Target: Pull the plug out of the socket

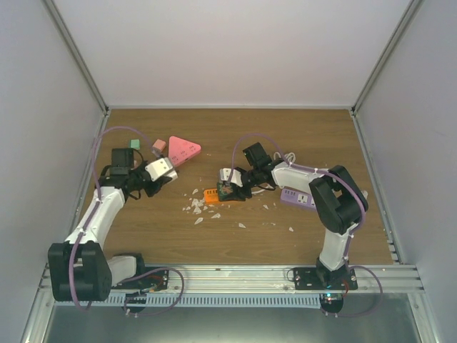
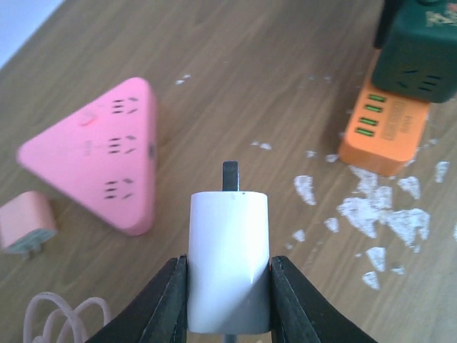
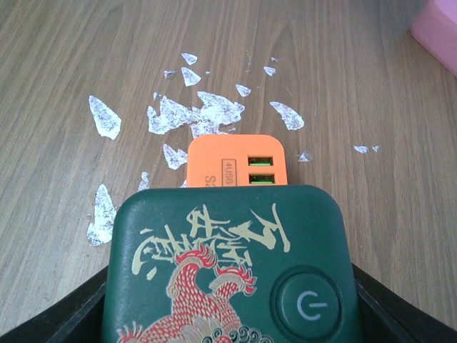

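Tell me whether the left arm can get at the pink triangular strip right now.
Probably yes to reaching the pink strip: bare wood lies ahead. But the left gripper is shut on the white plug, so grasping looks unlikely.

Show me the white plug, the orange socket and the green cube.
white plug (image 2: 228,264), left wrist view, middle of its white body.
orange socket (image 2: 394,133), left wrist view, top face right of the green ports.
green cube (image 3: 228,257), right wrist view, its printed face.
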Tool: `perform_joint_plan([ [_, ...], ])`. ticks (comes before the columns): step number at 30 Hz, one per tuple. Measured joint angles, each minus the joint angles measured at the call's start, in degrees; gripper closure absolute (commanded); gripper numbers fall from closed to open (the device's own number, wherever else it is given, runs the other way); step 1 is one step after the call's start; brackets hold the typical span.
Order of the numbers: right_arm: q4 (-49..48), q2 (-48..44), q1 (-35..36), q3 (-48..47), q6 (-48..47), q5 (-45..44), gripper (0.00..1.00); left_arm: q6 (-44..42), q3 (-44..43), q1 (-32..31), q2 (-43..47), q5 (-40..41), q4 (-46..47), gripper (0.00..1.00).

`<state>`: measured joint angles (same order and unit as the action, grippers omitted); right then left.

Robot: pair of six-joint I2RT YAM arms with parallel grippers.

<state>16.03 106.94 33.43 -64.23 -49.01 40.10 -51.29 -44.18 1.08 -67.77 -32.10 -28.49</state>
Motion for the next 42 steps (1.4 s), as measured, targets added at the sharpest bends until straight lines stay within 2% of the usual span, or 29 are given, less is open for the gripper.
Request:
perform_joint_plan([
  [8,0.22,0.00,0.00,-0.13,0.00,-0.09,0.90,-0.44,-2.08,7.04,0.17,-0.37,0.00,0.82],
  [15,0.70,0.24,0.00,-0.50,0.02,-0.13,0.90,-1.25,-5.99,8.68,-2.54,0.26,1.36,0.80],
  [26,1.05,0.35,0.00,-0.74,0.02,-0.13,0.90,-17.86,-13.88,9.22,-10.10,1.60,-0.52,0.79],
  [33,1.07,0.37,0.00,-0.76,0.02,-0.13,0.90,-22.73,-11.13,10.80,-7.89,2.38,-1.81,0.79],
  [42,1.51,0.61,0.00,-1.16,0.42,-0.11,0.89,-22.75,-0.59,19.69,2.86,2.80,-2.78,0.80],
])
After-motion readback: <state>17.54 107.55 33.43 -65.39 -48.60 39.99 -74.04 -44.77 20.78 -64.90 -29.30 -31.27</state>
